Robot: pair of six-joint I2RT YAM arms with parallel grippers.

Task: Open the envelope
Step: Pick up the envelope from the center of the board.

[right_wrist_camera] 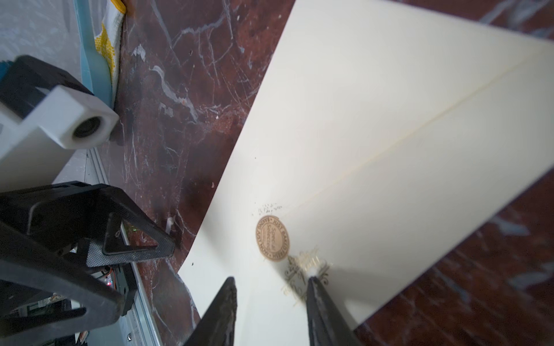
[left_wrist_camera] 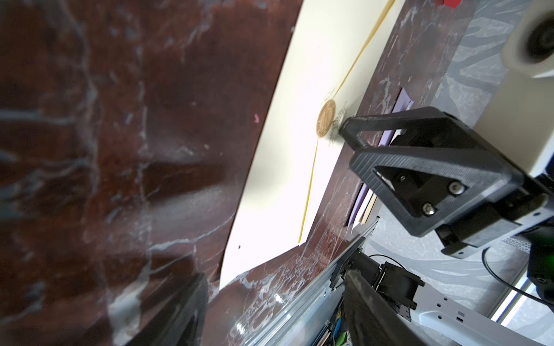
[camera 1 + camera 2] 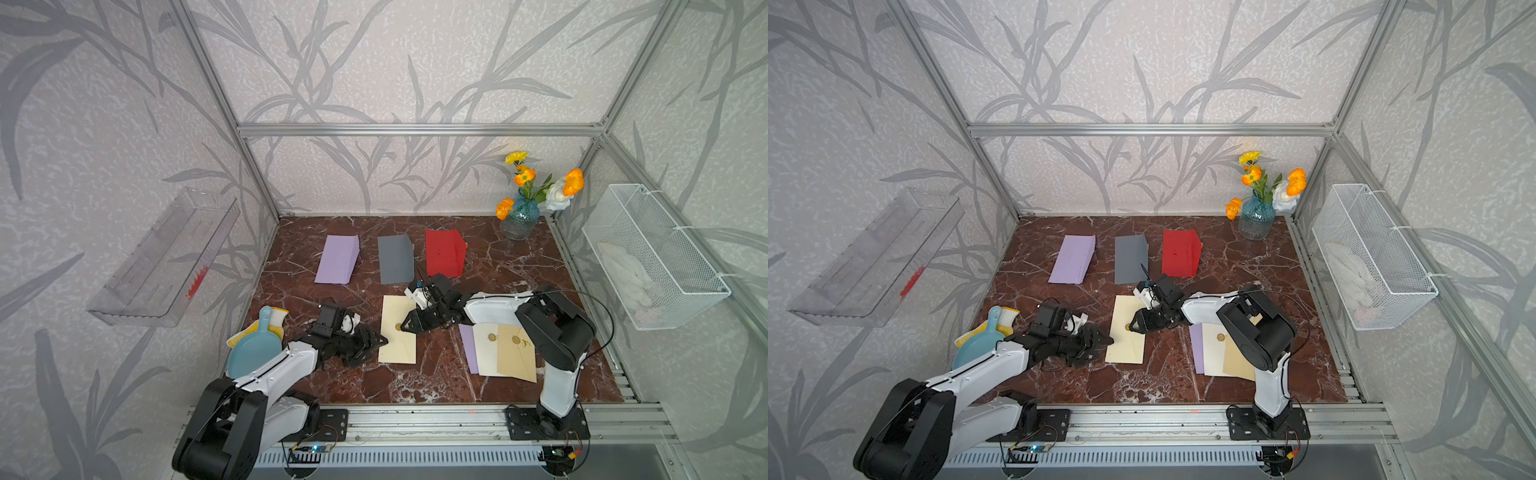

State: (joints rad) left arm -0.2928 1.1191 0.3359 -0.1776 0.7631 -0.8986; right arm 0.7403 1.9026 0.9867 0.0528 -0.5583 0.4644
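top views: cream envelope [image 3: 398,332] lay flat mid marble table [image 3: 498,266], flap shut under gold seal sticker [image 3: 397,327] | left wrist: left gripper [image 2: 274,295] jaws apart, empty, just beside envelope edge | right wrist: right gripper [image 1: 271,281] jaws apart beside sticker, gripping nothing | progress: opening looked not begun
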